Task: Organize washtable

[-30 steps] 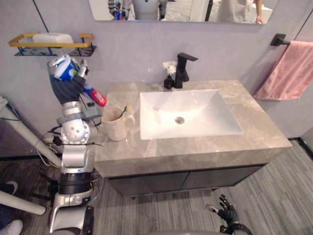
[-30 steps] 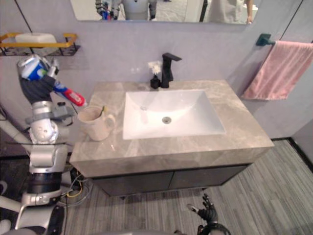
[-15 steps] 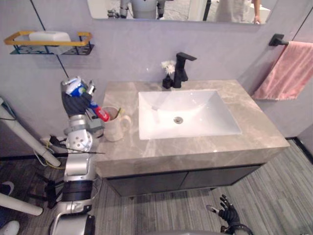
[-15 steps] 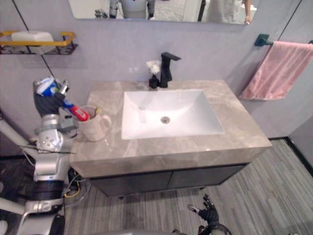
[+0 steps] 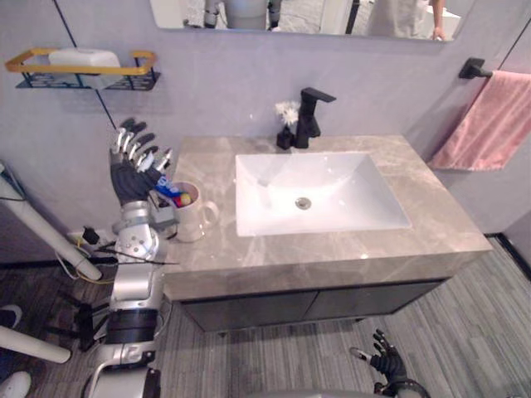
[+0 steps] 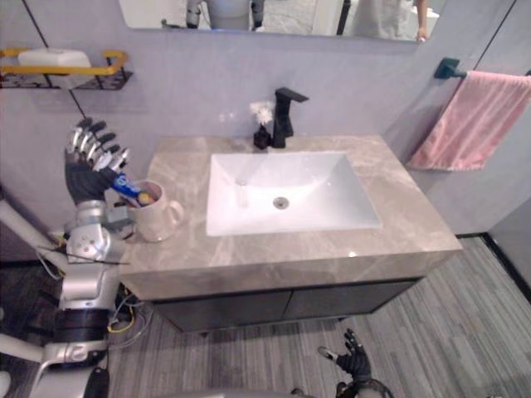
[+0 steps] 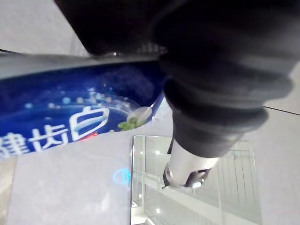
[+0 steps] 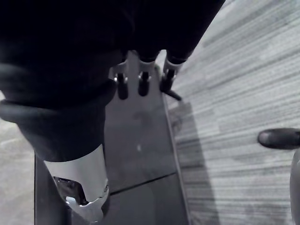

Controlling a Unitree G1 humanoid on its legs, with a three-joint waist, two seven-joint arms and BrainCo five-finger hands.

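Grey veined stone bench [image 5: 332, 249], with a white rectangular sink [image 5: 315, 195] sunk in its middle; everything below is placed from that sink. Just left of the sink, on the bench, stands a cream mug [image 5: 192, 220], upright, its handle turned toward the sink. A blue toothpaste tube [image 5: 168, 189] sits in the mug, leaning, with its upper end tipped away from the sink and a spot of red showing at the mug's mouth. The left hand [image 5: 133, 170] hangs over the far-left side of the mug, further from the sink than the mug is, fingers partly open and still curved, gripping nothing. The tube's top end lies close under the palm; from here I cannot tell whether the thumb touches it. In the left wrist view the blue tube fills the space right by the hand. Behind the sink, at the wall, is a black faucet [image 5: 311, 116], with a small dark vase [image 5: 286, 137] of white flowers just left of it. Right of the sink, on the wall, a pink towel [image 5: 489, 120] hangs from a black bar. High on the wall and well left of the sink is a yellow-railed wire shelf [image 5: 143, 68] holding a white bar [image 5: 79, 58]. There is a mirror [image 5: 307, 16] above the sink. The right hand [image 5: 383, 358] is low, well in front of the sink over the striped floor, fingers loose and spread, empty.
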